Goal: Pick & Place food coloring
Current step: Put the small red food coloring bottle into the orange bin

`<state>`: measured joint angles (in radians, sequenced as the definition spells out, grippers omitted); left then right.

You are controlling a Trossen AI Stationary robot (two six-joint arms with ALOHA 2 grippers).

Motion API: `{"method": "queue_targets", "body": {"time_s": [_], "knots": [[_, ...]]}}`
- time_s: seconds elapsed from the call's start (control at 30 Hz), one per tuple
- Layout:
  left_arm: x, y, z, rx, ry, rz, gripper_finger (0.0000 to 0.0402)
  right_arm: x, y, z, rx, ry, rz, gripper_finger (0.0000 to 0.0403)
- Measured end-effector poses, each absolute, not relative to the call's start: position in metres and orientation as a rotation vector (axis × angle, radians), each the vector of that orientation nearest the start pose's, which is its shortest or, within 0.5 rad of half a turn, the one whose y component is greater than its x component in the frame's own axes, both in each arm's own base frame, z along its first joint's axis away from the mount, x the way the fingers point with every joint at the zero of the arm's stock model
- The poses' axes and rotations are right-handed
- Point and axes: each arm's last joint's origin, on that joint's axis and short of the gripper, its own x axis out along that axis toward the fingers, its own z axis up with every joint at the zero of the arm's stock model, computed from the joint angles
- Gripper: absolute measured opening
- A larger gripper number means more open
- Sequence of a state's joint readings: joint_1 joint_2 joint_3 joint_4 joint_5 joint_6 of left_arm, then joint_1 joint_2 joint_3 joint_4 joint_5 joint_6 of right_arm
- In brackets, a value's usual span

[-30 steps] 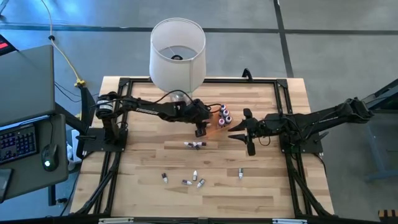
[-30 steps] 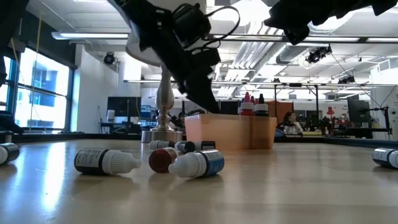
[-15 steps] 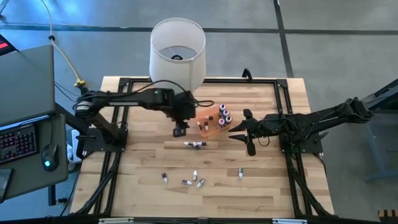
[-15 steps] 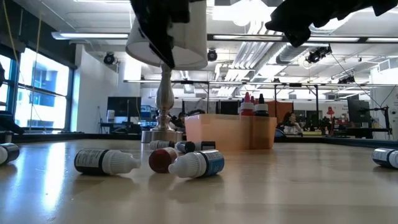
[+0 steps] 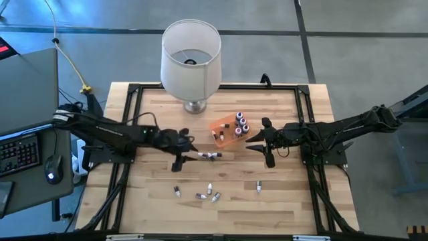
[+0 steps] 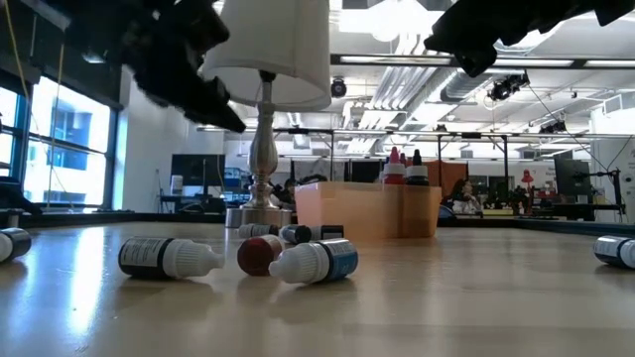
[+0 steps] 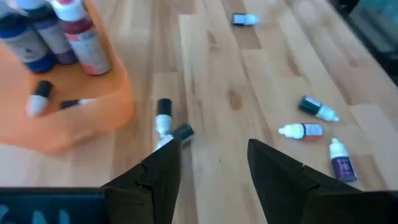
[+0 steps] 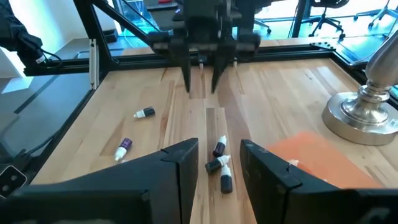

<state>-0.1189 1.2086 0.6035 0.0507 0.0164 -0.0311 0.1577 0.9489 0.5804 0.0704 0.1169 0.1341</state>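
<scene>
Three food coloring bottles [image 5: 209,155] lie in a cluster at mid-table. Several more lie on their sides near the front edge [image 5: 200,195], and one lies apart [image 5: 259,185]. Others stand or lie in the orange tray [image 5: 226,131]. My left gripper [image 5: 178,165] hovers open just left of the cluster, nothing between its fingers [image 7: 214,149]. The cluster [image 7: 165,122] lies on the wood just beyond its fingertips. My right gripper [image 5: 253,146] waits open right of the tray, above the table, and holds nothing [image 8: 219,149].
A white-shaded lamp [image 5: 191,52] on a metal base stands at the far edge, behind the tray. Black frame rails [image 5: 134,90] run round the table. Bare wood lies between the cluster and the front bottles. A keyboard and mouse [image 5: 50,175] sit off the left side.
My left gripper has drawn back from over the orange tray toward the table's left and a little toward the near edge, staying open. It now hangs beside the mid-table cluster. The bottles and the right arm have kept their places.
</scene>
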Motion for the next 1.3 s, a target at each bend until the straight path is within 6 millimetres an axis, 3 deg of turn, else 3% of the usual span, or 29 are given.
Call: {"method": "queue_targets", "body": {"time_s": [0.1,0.2,0.37,0.67,0.9,1.3], "knots": [[0.242,-0.029,0.19,-0.003,0.489,-0.119,0.0179,0.207,0.029,0.258,0.091,0.296,0.021,0.0112],[0.242,-0.026,0.172,0.003,0.53,-0.022,0.0179,0.207,0.029,0.258,0.09,0.294,0.021,0.0112],[0.247,-0.027,0.161,-0.098,0.573,0.025,0.0179,0.207,0.029,0.258,0.089,0.296,0.021,0.0112],[0.251,-0.026,0.136,-0.075,0.676,0.061,0.0179,0.206,0.029,0.255,0.086,0.324,0.019,0.0112],[0.253,-0.026,0.133,-0.074,0.682,0.06,0.0179,0.206,0.029,0.255,0.086,0.323,0.019,0.0112],[0.261,-0.028,0.144,-0.093,0.555,0.043,0.0179,0.206,0.029,0.255,0.085,0.321,0.014,0.0112]]}}
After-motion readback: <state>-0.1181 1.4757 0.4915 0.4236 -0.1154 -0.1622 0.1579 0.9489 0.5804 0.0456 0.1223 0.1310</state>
